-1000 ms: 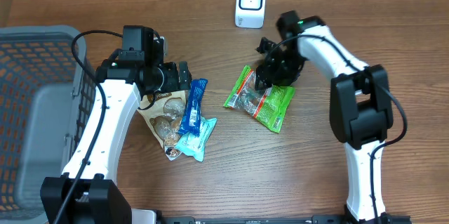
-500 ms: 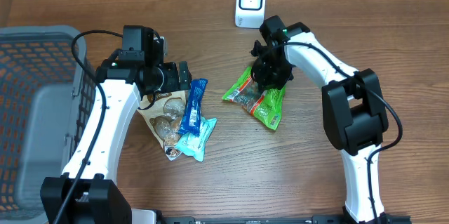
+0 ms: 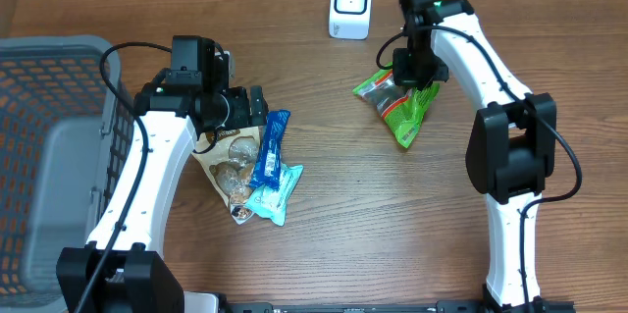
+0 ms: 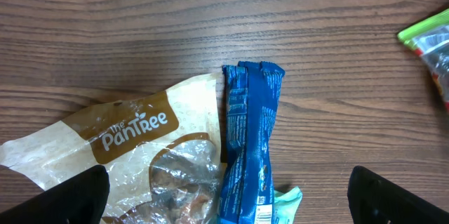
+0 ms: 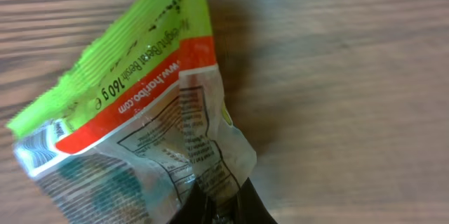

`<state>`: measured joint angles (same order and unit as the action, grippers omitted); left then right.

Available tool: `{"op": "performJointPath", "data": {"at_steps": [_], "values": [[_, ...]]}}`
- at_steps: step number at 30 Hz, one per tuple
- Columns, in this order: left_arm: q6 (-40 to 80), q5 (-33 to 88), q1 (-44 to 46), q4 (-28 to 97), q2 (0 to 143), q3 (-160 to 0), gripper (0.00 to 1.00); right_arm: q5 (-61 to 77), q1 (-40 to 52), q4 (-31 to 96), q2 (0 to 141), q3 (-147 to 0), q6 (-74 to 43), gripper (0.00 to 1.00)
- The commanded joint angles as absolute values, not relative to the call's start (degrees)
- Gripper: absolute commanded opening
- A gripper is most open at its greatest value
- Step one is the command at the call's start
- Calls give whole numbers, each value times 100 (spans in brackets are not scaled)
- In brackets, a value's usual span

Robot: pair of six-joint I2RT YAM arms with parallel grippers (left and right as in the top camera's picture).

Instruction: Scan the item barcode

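Pinching the green snack bag (image 3: 402, 115) at one edge, the right gripper (image 3: 405, 81) is clamped shut on it, holding it near the white scanner (image 3: 350, 5). The left gripper (image 3: 253, 107) hangs wide open over the blue wrapper (image 4: 249, 147).

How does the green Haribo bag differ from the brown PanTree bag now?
The green Haribo bag is pinched by the shut right gripper; the brown PanTree bag lies loose on the table. The Haribo bag is alone; the PanTree bag touches a blue wrapper. Both are plastic snack bags.
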<state>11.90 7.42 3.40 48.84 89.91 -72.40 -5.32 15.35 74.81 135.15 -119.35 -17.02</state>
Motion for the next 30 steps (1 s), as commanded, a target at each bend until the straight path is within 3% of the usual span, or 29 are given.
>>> {"op": "performJointPath", "data": {"at_steps": [1, 3, 6, 8, 9, 13, 27, 30], "values": [[1181, 705, 377, 4884, 9028, -7258, 100, -1428, 1747, 7695, 13260, -11990, -3448, 4], [1181, 703, 377, 4884, 9028, -7258, 100, -1293, 1822, 7815, 13260, -11924, -4086, 4], [1181, 705, 377, 4884, 9028, -7258, 100, -967, 1927, 7819, 13262, -11852, -4110, 4], [1181, 703, 377, 4884, 9028, -7258, 100, -891, 1966, 7854, 13262, -11837, -4045, 26], [1181, 703, 377, 4884, 9028, -7258, 100, -891, 1966, 7876, 13262, -11837, -4027, 50], [1181, 703, 377, 4884, 9028, -7258, 100, -427, 1861, 7894, 13262, -11832, -3271, 77], [1181, 703, 377, 4884, 9028, -7258, 100, 635, 1636, 7109, 13266, -10582, -672, 80], [1181, 703, 377, 4884, 9028, -7258, 100, 932, 1638, 6829, 13266, -10206, -443, 73]]}}
